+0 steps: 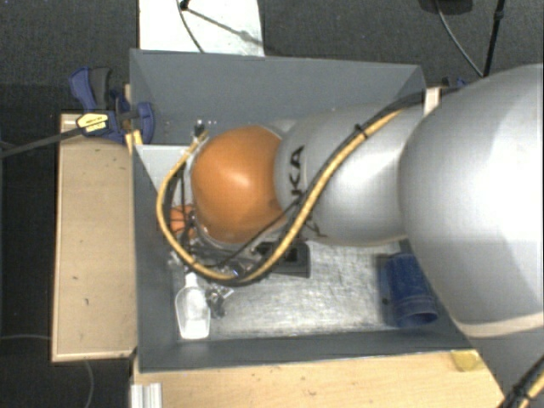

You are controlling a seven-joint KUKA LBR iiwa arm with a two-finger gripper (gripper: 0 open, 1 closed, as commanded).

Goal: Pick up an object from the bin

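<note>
I am looking down into the grey bin while the arm is reaching in from the right of the frame. Its orange cover is hanging over the left half of the bin floor. The tool is peeking out beneath that cover, low in the lower left of the bin. The cover and the looping yellow cable are hiding most of it, so I cannot tell how far open it is or whether it has hold of anything.

Nearest to it, a clear whitish plastic piece is lying in the bin's lower left corner, just beside the tool; I cannot tell whether they are touching. A black block is sitting just right of the tool, partly under the arm. A small orange thing is showing at the left edge of the cover. A blue ribbed thing is lying well apart, in the lower right of the bin.
</note>
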